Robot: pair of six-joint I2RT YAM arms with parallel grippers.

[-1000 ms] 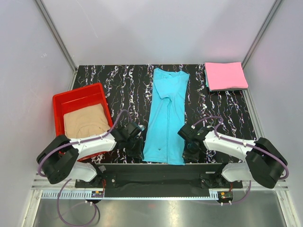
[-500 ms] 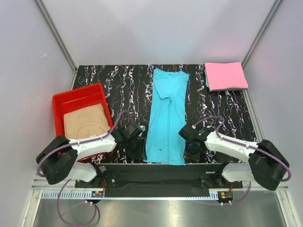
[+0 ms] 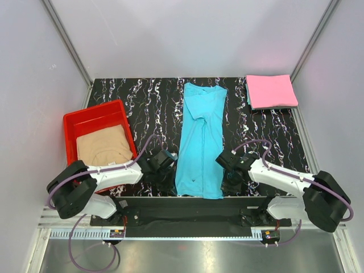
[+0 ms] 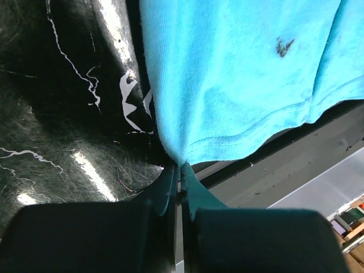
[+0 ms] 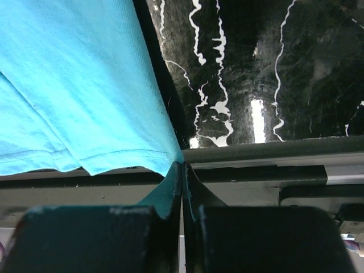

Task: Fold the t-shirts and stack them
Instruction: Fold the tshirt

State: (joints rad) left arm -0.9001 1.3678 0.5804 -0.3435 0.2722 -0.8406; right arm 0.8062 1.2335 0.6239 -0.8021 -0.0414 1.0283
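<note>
Clearly, we had both hem corners of the turquoise t-shirt (image 3: 200,142) pinched. The left gripper (image 4: 177,169) and right gripper (image 5: 181,168) each had their jaws closed tight on a corner. The shirt lay as a long strip down the middle of the overhead frame, with the pink t-shirt (image 3: 271,91) folded at upper right and the tan t-shirt (image 3: 102,147) in the red tray (image 3: 94,112) at left. We judged a clean fold needed both corners lifted evenly, with the hem kept taut and carried towards the collar.
</note>
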